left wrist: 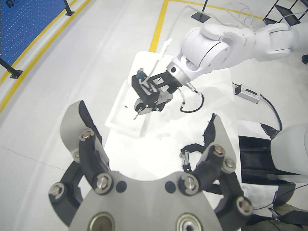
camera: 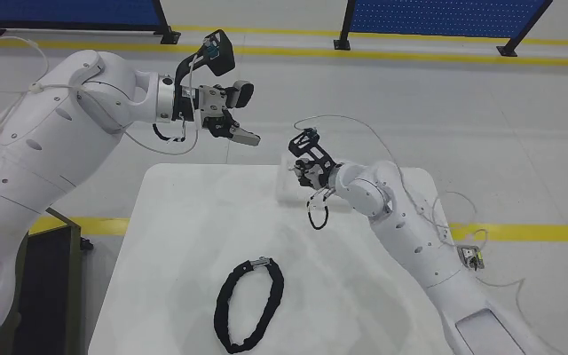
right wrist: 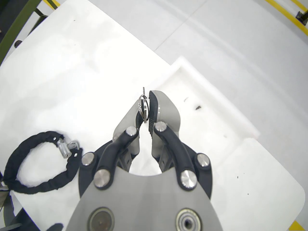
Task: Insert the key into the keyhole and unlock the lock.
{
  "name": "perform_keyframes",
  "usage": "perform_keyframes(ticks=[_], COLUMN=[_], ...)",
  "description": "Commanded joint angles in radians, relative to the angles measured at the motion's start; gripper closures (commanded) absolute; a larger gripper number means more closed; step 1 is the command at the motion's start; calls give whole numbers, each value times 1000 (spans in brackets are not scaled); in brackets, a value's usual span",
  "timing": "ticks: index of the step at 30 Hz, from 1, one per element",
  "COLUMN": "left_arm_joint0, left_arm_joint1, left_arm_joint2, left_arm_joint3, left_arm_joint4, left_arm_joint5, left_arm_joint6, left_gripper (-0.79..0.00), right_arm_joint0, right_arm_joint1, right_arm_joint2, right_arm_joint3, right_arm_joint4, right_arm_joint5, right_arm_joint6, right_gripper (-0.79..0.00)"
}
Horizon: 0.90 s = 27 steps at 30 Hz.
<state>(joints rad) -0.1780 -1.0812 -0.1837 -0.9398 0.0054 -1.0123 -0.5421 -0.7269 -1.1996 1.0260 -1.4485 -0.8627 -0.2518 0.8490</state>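
A black fabric-covered chain lock (camera: 248, 306) lies in a loop near the table's front, its silver lock body (camera: 259, 263) at the far end of the loop. The right wrist view has the chain lock (right wrist: 36, 169) and its silver lock body (right wrist: 63, 150) off to one side. My right gripper (right wrist: 146, 98) is shut on the key (right wrist: 144, 108) and its ring, hovering above the table's back edge by the tray. From the left wrist view the key (left wrist: 136, 116) points down out of the right gripper (left wrist: 144, 108). My left gripper (camera: 241, 133) hangs open and empty beyond the table's back left.
A shallow white tray (right wrist: 216, 111) with a few dark specks sits at the back edge of the white table (camera: 177, 266). A dark green frame (right wrist: 21, 8) stands beside the table. Yellow floor lines and blue panels (camera: 80, 11) lie beyond.
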Motion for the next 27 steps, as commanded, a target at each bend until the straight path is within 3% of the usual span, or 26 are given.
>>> perform_keyframes(ticks=[1,11,17,27], left_arm_joint0=[0,0,0,0], left_arm_joint1=[0,0,0,0], left_arm_joint2=[0,0,0,0], left_arm_joint3=[0,0,0,0], left_arm_joint4=[0,0,0,0], left_arm_joint5=[0,0,0,0], left_arm_joint6=[0,0,0,0], left_gripper=[-785,-785,-785,-785], right_arm_joint0=[-67,-232,-288,-385], right_arm_joint1=[22,92,126,182], right_arm_joint2=[77,337,457,591], right_arm_joint3=[-84,-190,-234,-303], right_arm_joint4=[52,447,604,739], right_arm_joint5=[-98,-459,-467,-452], right_arm_joint6=[25,172,253,267], right_gripper=[0,0,0,0])
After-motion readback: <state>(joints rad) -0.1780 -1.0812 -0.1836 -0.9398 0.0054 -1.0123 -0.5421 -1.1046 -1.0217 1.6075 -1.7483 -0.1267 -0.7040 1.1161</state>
